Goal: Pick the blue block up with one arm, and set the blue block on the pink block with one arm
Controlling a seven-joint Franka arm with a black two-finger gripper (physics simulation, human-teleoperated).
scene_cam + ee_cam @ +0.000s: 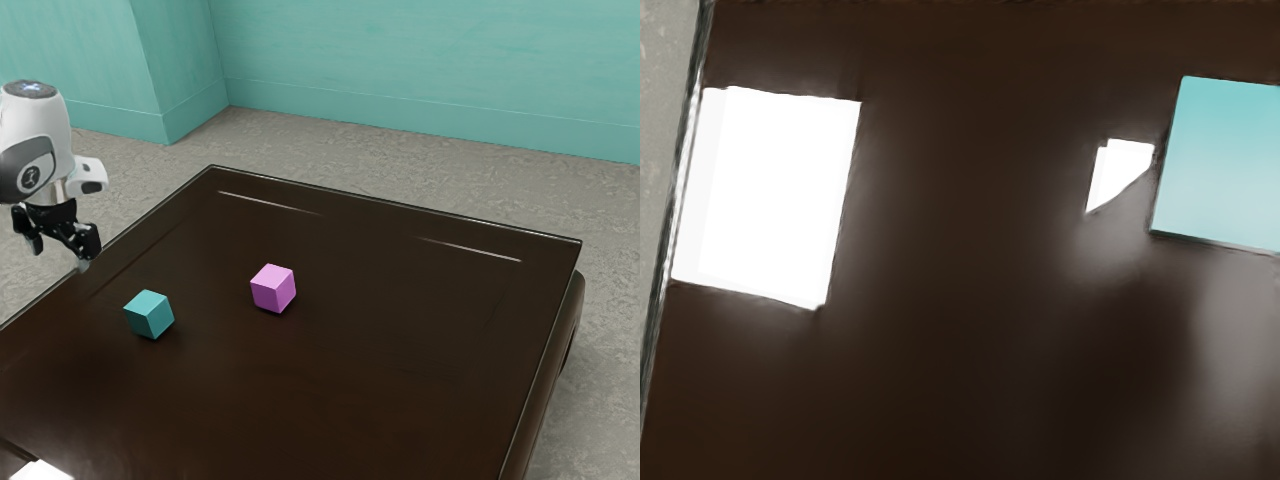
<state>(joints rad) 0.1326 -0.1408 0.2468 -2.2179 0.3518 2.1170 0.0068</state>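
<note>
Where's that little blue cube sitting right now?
The blue block sits on the dark table toward the exterior view's left, apart from the pink block to its right; the gripper hangs farther left.

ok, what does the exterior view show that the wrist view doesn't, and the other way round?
Exterior view: the pink block, the open gripper at the exterior view's left, apart from both blocks, and the teal walls.
Wrist view: two white patches on the table top, a large one and a small one beside the blue block.
Both: the blue block, the table and grey floor past its edge.
</note>
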